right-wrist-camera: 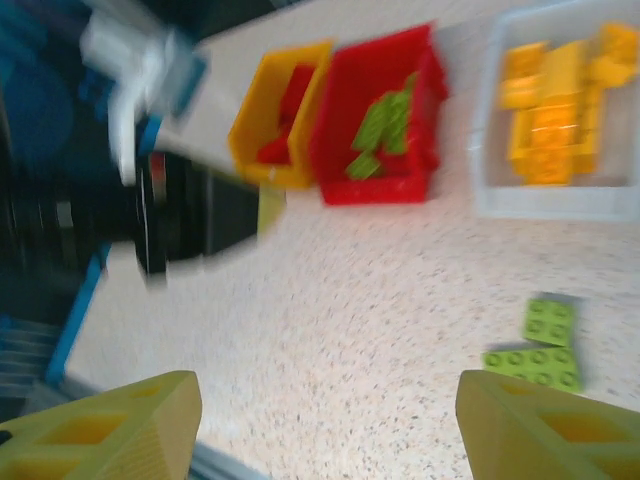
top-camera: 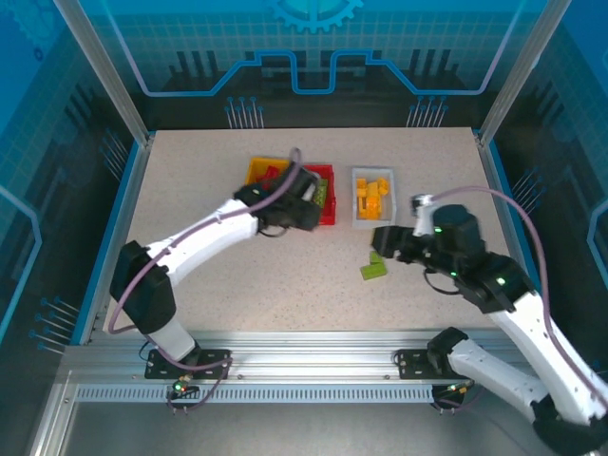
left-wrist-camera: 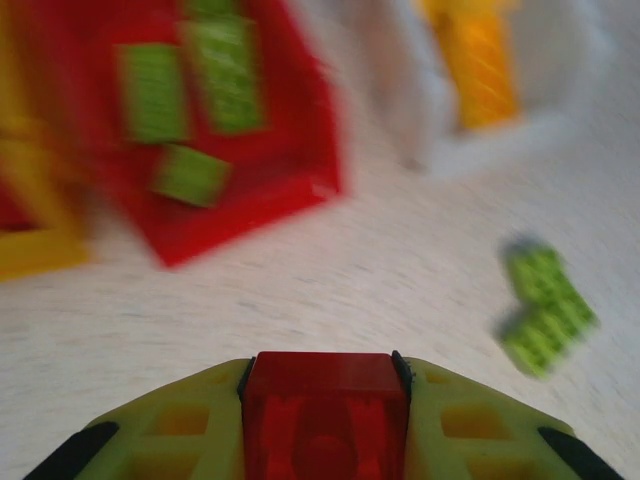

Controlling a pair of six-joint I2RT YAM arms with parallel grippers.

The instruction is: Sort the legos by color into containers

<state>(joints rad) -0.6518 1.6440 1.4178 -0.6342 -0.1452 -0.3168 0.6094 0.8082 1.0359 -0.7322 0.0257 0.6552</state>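
My left gripper is shut on a red lego and hovers at the near edge of the red container, which holds light green legos. The yellow container to its left holds red legos. The white container on the right holds yellow-orange legos. Two green legos lie touching on the table in front of the white container. My right gripper hangs open high above and behind them with nothing between its fingers.
The three containers stand side by side at the middle back of the speckled table. Glass walls on metal posts close in the back and sides. A metal rail runs along the near edge.
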